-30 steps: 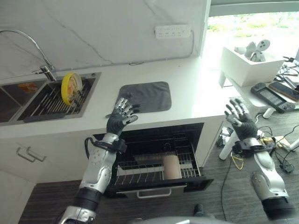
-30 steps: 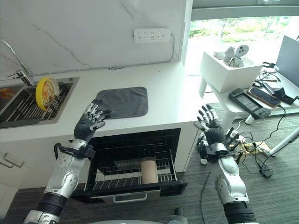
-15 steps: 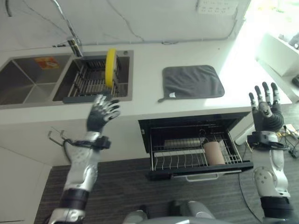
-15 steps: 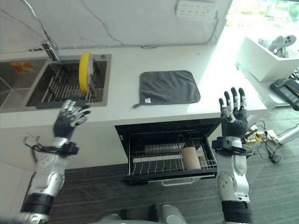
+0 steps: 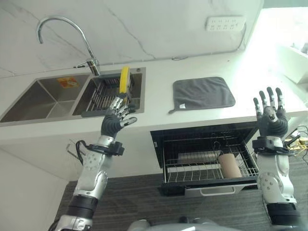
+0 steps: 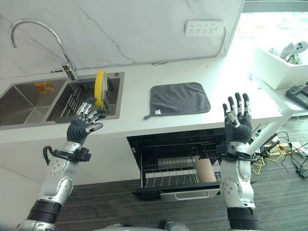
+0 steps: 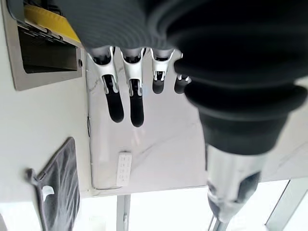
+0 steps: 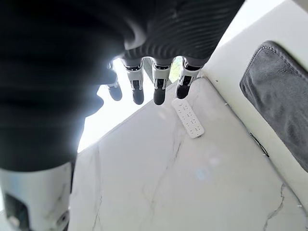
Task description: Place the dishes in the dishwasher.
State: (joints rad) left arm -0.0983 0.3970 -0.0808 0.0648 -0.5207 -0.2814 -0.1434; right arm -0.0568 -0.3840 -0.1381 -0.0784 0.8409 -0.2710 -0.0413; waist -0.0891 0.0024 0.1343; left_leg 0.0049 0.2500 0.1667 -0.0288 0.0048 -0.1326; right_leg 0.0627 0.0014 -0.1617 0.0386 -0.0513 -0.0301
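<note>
Left hand (image 5: 115,122) hovering near yellow plate (image 5: 123,80) in sink rack (image 5: 103,96), fingers spread, empty; right hand (image 5: 269,118) raised, open, empty. Best gripping plate rim firmly before lifting toward dishwasher (image 5: 207,163).

A white countertop (image 6: 144,91) is seen beyond the raised left fingers (image 6: 89,109). A grey cloth (image 6: 179,98) is laid flat on it, between both hands' fingertips, nearer the right fingers (image 6: 237,107).
</note>
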